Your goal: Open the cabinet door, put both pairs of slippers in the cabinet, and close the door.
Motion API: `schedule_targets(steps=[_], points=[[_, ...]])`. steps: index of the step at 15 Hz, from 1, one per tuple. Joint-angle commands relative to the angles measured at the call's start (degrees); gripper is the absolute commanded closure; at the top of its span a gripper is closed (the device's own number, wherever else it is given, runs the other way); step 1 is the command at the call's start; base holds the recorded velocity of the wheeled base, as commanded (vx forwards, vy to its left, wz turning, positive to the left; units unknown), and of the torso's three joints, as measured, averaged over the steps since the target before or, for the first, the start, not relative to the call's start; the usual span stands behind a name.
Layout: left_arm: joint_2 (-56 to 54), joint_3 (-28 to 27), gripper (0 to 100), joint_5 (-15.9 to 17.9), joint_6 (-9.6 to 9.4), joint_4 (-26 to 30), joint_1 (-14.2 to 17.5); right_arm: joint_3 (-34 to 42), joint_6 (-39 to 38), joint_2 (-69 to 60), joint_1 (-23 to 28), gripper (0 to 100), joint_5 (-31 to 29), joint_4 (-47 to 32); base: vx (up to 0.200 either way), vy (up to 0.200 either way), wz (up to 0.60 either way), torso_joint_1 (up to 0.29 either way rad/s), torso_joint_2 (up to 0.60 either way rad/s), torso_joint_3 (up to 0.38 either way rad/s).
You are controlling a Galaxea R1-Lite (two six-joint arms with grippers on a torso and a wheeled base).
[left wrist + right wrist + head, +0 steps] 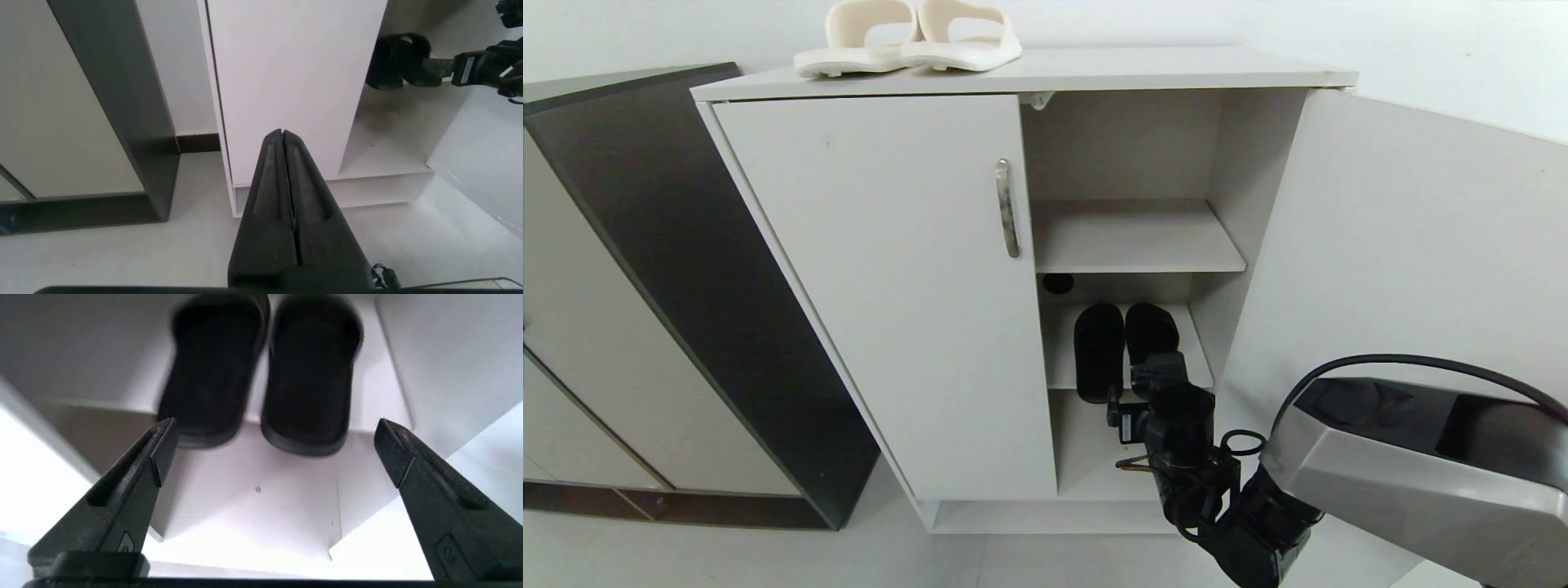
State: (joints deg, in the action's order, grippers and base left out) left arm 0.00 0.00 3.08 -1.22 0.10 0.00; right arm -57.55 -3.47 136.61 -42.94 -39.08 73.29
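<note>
The white cabinet (1029, 82) has its right door (1388, 261) swung open and its left door (890, 286) shut. A pair of black slippers (1123, 343) lies side by side on the middle shelf, also seen as black slippers (261, 367) close ahead of my right gripper (274, 437). My right gripper (1156, 371) is open and empty, just in front of that shelf. A pair of cream slippers (907, 37) rests on the cabinet top. My left gripper (283, 143) is shut and empty, low in front of the closed left door.
A dark-framed cabinet stands to the left of the white cabinet. The upper shelf (1135, 237) and the bottom compartment (1094, 457) hold nothing. The left door has a metal handle (1006, 208).
</note>
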Motion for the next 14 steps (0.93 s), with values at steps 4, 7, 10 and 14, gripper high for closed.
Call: schedule_targets(steps=[4, 7, 10, 14], points=[[0.00, 0.00, 100, -0.01, -0.01, -0.01, 0.00, 5.17, 1.36, -3.45, -1.10, 0, 0.15, -0.43, 0.000, 0.000, 0.00, 0.001, 0.00, 0.189], [0.00, 0.00, 100, -0.01, -0.19, -0.01, 0.00, 9.21, 2.51, -6.79, -2.59, 0, 0.24, -0.34, 0.000, 0.000, 0.00, 0.001, 0.00, 0.066], [0.00, 0.00, 100, -0.01, -0.19, -0.01, 0.00, 11.23, 2.86, -7.50, -3.21, 0, 0.50, -0.34, 0.000, 0.000, 0.00, 0.001, 0.01, 0.038], [0.00, 0.00, 100, -0.01, -0.10, -0.01, 0.00, 11.32, 3.03, -7.50, -3.21, 0, 1.29, -0.34, 0.000, 0.000, 0.00, 0.000, 0.00, 0.000]])
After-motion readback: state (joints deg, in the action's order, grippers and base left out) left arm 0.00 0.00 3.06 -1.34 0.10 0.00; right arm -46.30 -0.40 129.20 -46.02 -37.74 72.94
